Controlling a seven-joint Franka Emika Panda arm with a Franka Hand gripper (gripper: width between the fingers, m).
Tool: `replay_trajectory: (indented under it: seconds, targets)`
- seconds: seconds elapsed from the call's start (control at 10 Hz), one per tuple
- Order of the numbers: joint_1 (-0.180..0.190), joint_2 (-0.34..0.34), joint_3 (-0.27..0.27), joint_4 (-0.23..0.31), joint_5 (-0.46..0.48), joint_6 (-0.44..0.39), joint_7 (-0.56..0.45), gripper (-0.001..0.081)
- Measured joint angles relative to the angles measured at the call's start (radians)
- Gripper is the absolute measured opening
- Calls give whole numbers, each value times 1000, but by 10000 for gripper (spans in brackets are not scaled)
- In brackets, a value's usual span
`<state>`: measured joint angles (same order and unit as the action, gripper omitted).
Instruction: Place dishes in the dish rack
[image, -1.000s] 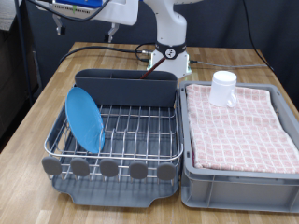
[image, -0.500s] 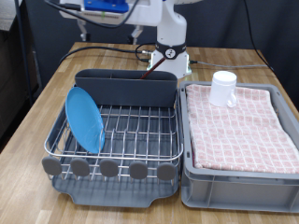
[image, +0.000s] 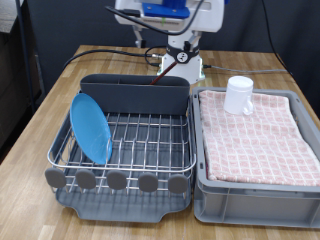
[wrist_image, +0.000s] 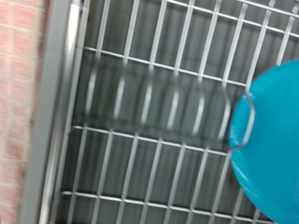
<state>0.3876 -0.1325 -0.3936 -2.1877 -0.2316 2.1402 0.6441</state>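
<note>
The light-blue plate (image: 90, 127) stands on edge in the dish rack (image: 125, 150), at the rack's left end in the exterior view. The white cup (image: 240, 95) stands on the pink checked cloth in the grey bin, outside the rack. The arm's hand (image: 165, 14) hangs high above the rack's back wall, partly cut off by the exterior view's top edge, with nothing seen in it. The wrist view looks down on the wire grid (wrist_image: 149, 121) and the plate's rim (wrist_image: 271, 140); no fingers show there. The wooden spoon's handle sticks up behind the rack's back wall.
The grey bin (image: 255, 195) lined with pink checked cloth (image: 260, 135) stands against the rack on the exterior view's right. The robot base (image: 183, 62) and black cables sit behind the rack. The wooden table (image: 30, 170) surrounds both.
The arm's hand has swung across the exterior view's top from the left towards the right, staying high. Plate, cup and rack have not moved.
</note>
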Motion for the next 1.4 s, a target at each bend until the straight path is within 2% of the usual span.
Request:
replay_trajectory:
  seconds: [0.3, 0.5, 0.7, 1.4]
  targets:
    - [21, -34, 72, -71, -9, 22, 15, 802]
    - [47, -64, 103, -125, 19, 37, 4, 802]
    - [52, -115, 130, -199, 14, 102, 24, 802]
    - [58, -50, 145, -122, 77, -36, -7, 802]
